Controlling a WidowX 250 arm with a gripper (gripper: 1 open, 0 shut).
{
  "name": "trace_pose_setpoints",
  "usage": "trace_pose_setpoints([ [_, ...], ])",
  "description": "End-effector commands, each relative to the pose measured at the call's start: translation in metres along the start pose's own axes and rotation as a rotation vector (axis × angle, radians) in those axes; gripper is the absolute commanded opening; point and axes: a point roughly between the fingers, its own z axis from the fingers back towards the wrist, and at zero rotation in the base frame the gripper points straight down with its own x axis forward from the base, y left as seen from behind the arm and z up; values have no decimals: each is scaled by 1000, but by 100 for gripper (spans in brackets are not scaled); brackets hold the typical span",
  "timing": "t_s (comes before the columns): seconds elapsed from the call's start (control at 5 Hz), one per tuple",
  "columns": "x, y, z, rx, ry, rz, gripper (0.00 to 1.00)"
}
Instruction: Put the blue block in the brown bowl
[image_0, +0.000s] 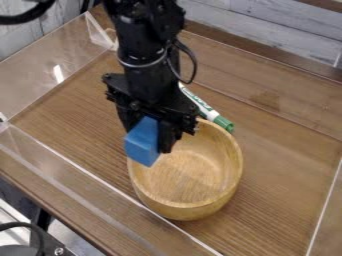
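My gripper (150, 135) is shut on the blue block (142, 143), a small plain blue brick held between black fingers. The block hangs just above the far-left rim of the brown bowl (191, 176), a large round wooden bowl with visible grain. Nothing shows inside the bowl. The black arm rises from the block toward the top of the view and hides part of the tabletop behind it.
A white-and-green marker pen (211, 113) lies on the wooden table (274, 95) just behind the bowl, partly hidden by the arm. Clear plastic walls (40, 158) border the table on the left and front. The table edge runs along the lower left.
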Motion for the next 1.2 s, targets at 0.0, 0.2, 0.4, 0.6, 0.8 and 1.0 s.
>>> trace_pose_setpoints([
  [0.0,4,-4,7,0,-46,-11,0],
  [0.2,3,-8,5,-2,-46,-15,0],
  [0.4,2,-13,2,-4,-48,-20,0],
  [0.6,1,-16,0,-5,-50,-24,0],
  [0.8,0,-19,-3,-7,-50,-28,0],
  [1.0,0,-22,-6,-10,-51,-32,0],
])
